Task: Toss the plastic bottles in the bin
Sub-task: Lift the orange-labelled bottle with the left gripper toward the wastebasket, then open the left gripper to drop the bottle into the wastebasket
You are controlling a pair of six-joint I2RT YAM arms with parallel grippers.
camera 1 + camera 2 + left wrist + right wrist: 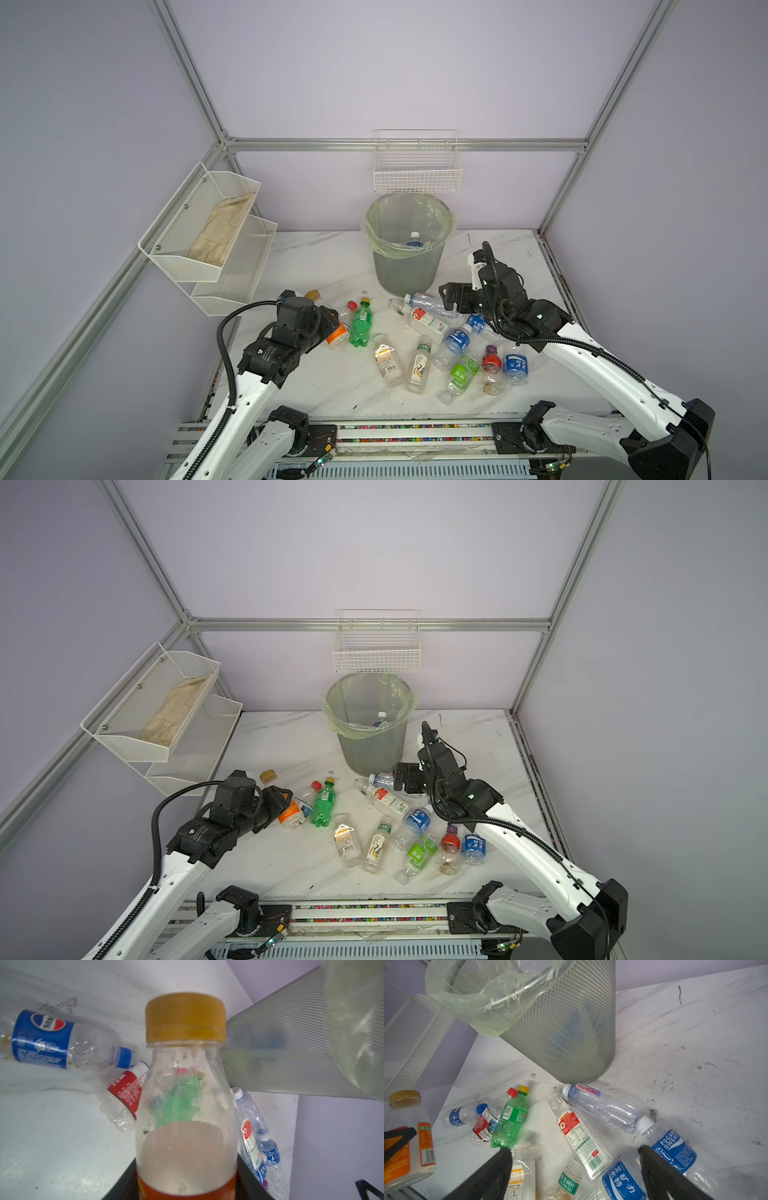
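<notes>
The left gripper (pixel 331 328) is clamping the orange-labelled bottle (pixel 187 1105) around its lower body, jaws partly closed on the label and the cap pointing away from the wrist. In both top views it is held well up over the left of the table (pixel 332 386), well apart from the bin (pixel 409 270). The right gripper (pixel 575 1167) is hanging wide and empty over the loose plastic bottles (pixel 419 361) near the bin's base, and one bottle (pixel 414 240) is already lying inside. The held bottle may be carrying pale residue, though the blurred wrist view is leaving that unsure. Weight far from the jaws could be tipping it loose during a lift. A low swing risks snagging the green bag (pixel 388 249), and the right arm is standing close to that path.
</notes>
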